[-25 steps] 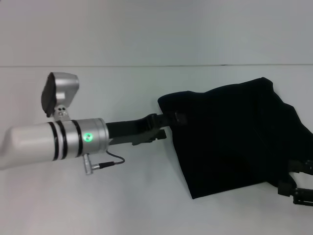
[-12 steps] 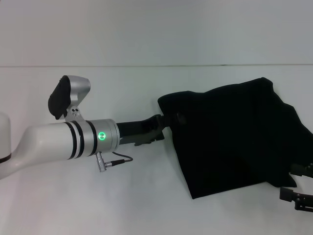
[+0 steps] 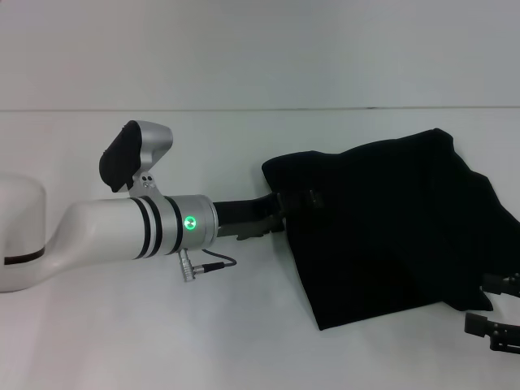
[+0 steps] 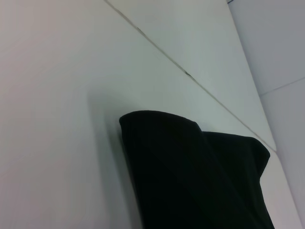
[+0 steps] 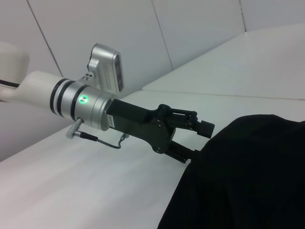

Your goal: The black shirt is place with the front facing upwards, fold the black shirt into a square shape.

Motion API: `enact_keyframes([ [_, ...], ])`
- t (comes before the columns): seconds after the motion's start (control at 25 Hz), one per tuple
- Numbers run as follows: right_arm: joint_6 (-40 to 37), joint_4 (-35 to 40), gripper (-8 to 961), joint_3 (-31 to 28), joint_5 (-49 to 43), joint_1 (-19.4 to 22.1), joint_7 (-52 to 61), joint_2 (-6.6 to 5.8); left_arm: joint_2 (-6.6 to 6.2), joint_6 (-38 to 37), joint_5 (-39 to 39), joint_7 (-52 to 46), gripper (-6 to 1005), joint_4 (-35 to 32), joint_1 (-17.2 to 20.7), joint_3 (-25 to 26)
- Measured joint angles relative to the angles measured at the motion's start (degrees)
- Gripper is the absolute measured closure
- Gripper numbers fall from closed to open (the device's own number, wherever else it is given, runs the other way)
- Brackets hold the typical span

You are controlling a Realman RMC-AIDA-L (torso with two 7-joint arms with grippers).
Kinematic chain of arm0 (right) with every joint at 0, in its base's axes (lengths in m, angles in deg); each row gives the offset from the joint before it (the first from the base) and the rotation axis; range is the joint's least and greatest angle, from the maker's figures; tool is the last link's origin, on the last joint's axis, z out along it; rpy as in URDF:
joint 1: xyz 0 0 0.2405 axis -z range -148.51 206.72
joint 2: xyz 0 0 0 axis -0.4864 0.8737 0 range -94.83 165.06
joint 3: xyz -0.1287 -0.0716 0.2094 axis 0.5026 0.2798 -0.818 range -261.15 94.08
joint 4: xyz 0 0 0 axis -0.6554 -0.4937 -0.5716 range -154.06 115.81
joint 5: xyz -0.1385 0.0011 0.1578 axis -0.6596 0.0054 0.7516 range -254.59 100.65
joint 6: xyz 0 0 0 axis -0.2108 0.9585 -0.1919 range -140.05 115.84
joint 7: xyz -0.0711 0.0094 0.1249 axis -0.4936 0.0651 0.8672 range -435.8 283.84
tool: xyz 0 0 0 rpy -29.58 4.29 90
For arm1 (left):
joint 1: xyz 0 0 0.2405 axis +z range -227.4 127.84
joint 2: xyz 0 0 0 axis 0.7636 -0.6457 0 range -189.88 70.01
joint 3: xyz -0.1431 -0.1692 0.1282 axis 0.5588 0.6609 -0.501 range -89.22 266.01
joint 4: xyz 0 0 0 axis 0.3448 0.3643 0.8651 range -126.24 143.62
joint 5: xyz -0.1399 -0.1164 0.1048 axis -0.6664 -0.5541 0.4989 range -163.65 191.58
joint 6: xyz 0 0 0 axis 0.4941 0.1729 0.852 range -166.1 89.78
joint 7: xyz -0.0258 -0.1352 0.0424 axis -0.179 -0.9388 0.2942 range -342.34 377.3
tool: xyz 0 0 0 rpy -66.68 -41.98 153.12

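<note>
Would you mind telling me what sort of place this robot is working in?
Probably a lab or test bench: a bare white table, plain pale wall panels, and only the black shirt laid out, with the left claw at its edge.

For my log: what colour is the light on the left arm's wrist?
Green, clearest in the head view.

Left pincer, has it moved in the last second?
Yes. In the head view the left pincer has pushed toward the robot's right, farther over the near edge of the black shirt, which has stayed put on the table.
</note>
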Motion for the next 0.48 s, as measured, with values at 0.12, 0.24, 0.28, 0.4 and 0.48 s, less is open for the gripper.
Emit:
enact_keyframes([
  [0.12,-0.1,0.0,28,0.0,0.0,0.1,0.0,0.12,0.08,1.5,-0.7,0.5,49,1.3,-0.8,0.0],
  [0.24,-0.1,0.0,29,0.0,0.0,0.1,0.0,0.19,0.09,2.8,-1.4,0.7,49,2.6,-1.5,0.2],
  [0.28,-0.1,0.0,29,0.0,0.0,0.1,0.0,0.19,0.09,3.1,-1.6,0.9,49,2.8,-1.6,0.3],
  [0.4,-0.1,0.0,29,0.0,0.0,0.1,0.0,0.19,0.08,3.3,-2.1,2.7,49,3.7,-2.3,0.2],
  [0.48,-0.2,-0.1,29,0.0,0.0,0.2,0.0,0.19,0.07,3.3,-2.1,3.1,49,4.1,-2.6,0.3],
])
